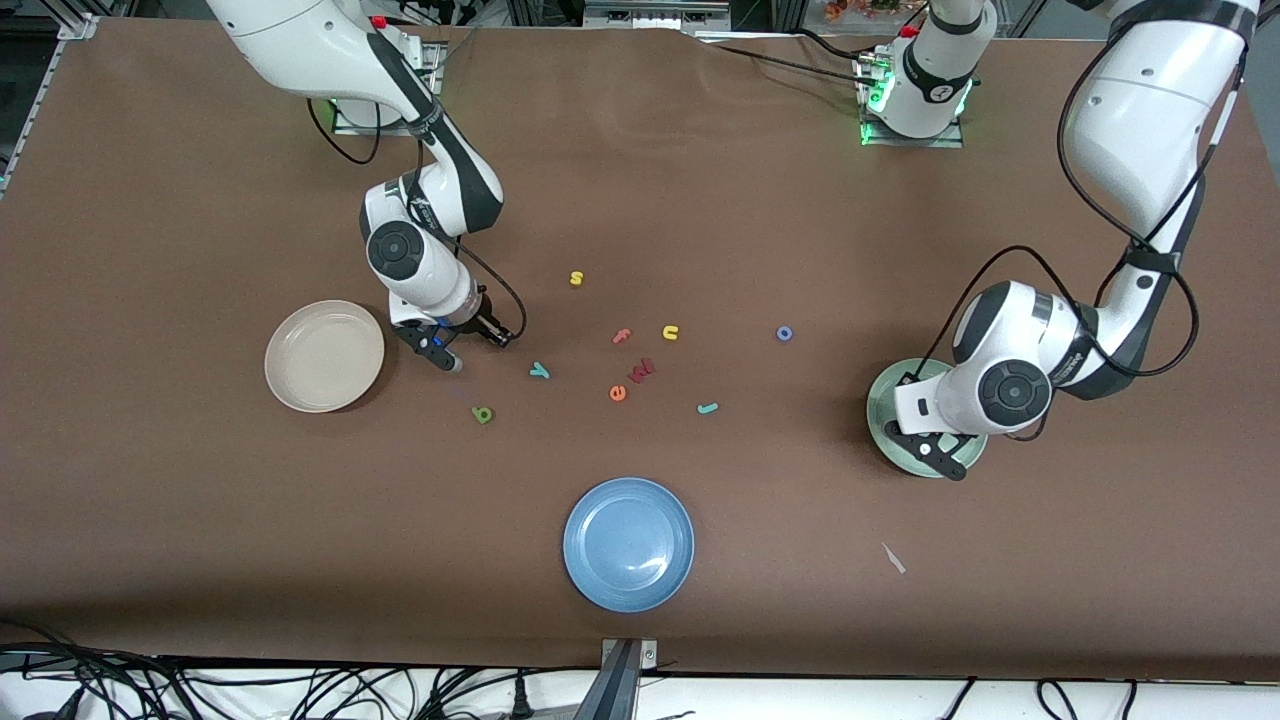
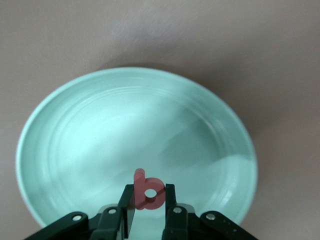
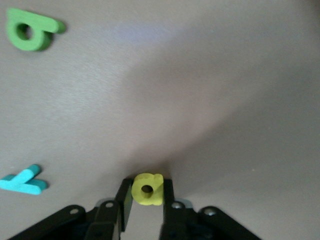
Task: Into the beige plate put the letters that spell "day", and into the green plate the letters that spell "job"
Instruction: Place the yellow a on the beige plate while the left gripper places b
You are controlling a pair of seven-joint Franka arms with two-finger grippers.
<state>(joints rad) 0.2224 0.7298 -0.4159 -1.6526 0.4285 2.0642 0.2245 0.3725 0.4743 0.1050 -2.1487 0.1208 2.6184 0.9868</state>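
Two letters, each between closed jaws: pinkish-red b, yellow a.

Robotics lab: bench-mounted arms, trailing cables.

The brown table carries three plates: the beige plate toward the right arm's end, the green plate toward the left arm's end, and a blue plate nearest the front camera. The right gripper sits at about three o'clock from the beige plate, low near the table. The left gripper hangs over the green plate, hiding much of it. Between the plates lie scattered letters: the teal y, the green d at seven o'clock from it, the teal j, the blue o, a yellow s, a yellow u, a pink f and an orange e.
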